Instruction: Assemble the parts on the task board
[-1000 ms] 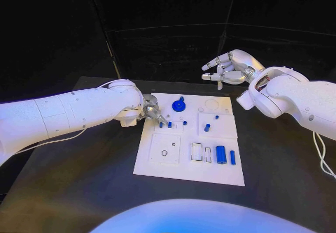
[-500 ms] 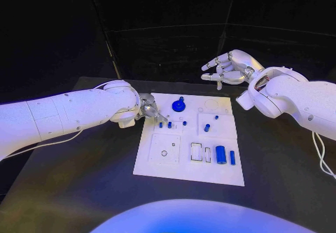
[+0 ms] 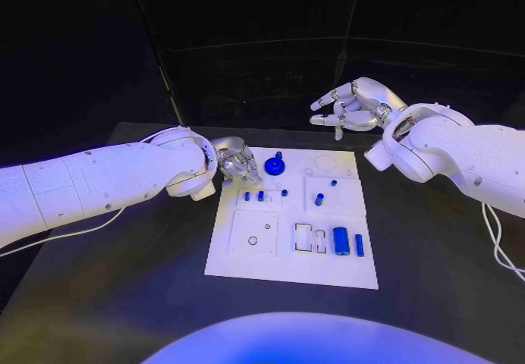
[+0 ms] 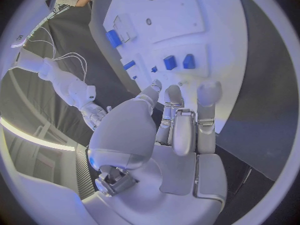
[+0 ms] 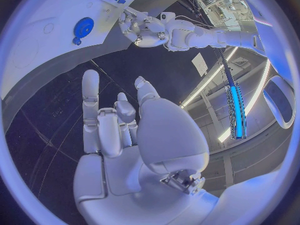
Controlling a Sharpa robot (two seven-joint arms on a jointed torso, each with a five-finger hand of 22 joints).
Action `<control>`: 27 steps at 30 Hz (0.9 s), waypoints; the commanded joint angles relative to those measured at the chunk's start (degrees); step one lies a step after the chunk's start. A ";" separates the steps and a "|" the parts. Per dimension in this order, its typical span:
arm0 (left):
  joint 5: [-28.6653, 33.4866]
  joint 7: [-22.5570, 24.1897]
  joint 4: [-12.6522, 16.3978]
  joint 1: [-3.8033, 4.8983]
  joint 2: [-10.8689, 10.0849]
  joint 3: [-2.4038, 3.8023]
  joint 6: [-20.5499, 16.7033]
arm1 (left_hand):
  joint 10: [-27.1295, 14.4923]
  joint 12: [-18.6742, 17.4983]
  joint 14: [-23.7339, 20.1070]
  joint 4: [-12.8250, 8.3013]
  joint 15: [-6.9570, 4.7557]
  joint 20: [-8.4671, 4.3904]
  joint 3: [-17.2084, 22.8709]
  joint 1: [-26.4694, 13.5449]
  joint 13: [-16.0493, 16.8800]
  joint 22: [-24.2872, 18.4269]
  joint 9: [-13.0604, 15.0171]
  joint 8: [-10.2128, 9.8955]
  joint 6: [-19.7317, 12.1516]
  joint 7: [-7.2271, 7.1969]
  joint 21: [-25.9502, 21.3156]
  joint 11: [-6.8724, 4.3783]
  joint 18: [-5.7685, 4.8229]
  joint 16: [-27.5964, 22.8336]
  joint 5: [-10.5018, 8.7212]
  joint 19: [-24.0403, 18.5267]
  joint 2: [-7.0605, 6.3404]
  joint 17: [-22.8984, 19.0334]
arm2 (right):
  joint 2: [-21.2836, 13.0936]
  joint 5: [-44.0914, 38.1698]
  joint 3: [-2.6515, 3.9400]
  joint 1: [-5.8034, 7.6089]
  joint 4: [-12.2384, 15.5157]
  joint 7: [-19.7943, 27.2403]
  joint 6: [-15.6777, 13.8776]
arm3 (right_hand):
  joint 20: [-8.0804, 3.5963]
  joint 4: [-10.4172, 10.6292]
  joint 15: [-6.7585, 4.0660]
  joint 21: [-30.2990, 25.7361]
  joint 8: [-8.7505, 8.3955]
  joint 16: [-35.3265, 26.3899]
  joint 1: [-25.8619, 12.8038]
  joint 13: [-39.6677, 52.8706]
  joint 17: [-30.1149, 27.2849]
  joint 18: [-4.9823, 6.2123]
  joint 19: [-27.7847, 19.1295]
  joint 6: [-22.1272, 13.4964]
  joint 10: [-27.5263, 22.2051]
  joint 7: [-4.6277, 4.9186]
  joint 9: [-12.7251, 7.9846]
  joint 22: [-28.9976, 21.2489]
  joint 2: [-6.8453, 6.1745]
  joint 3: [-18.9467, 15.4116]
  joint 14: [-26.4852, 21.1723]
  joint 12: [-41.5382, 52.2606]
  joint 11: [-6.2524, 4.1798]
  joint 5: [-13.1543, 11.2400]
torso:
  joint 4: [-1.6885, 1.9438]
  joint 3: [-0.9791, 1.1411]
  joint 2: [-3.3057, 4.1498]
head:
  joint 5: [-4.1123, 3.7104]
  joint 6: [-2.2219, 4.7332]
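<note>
A: Near edge of the counter [image 3: 109, 303] noted first. The task board [image 3: 295, 265] is seen lying flat at its middle, long axis running away from the robot. In the near row, a large blue cylinder [image 3: 341, 240] and a thinner blue pin [image 3: 358, 243] are seen lying lengthwise beside two white slots.

B: And further along?

A: Three short blue pegs [image 3: 260, 196] are seen standing in a row at mid-board, with a blue capsule [image 3: 319, 200] to their right. At the far end a round blue knob [image 3: 275, 163] is seated.

B: Hands?

A: The left hand [image 3: 232, 161] is held over the board's far-left corner, fingers slightly curled and apart, nothing held. The pegs lie just nearer and to the right of it. It is judged the closer hand. The right hand [image 3: 352, 106] is raised well beyond the far edge, fingers loosely apart, nothing in it.

B: Anything added by the wrist views?

A: In the left wrist view, the left hand's fingertips [image 4: 209, 91] are seen just short of the pegs [image 4: 178, 62], not touching. In the right wrist view, the knob [image 5: 82, 28] is seen well clear of the right hand [image 5: 122, 130].
</note>
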 commanded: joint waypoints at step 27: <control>-25.23 19.02 -7.96 -0.09 8.90 -3.40 -1.02 | -3.35 -21.27 0.54 -4.07 1.86 2.45 2.65 3.23 -25.09 -1.90 -17.79 -16.87 5.71 1.31 -0.62 2.78 0.06 0.24 -1.40 6.10 -6.20 -7.14 | 0.49 -0.15 0.05 0.09 -0.17 0.58 -0.75 | 0.24 -0.06 0.06 -0.32 0.34 -0.46 0.53 -0.30 -0.60 0.36 -0.14 -0.38 -0.24 -0.11 0.05 -0.07 0.47 -0.32 1.64 0.21 -0.12 -0.03 | -0.08 0.00 0.05 | -1.42 0.46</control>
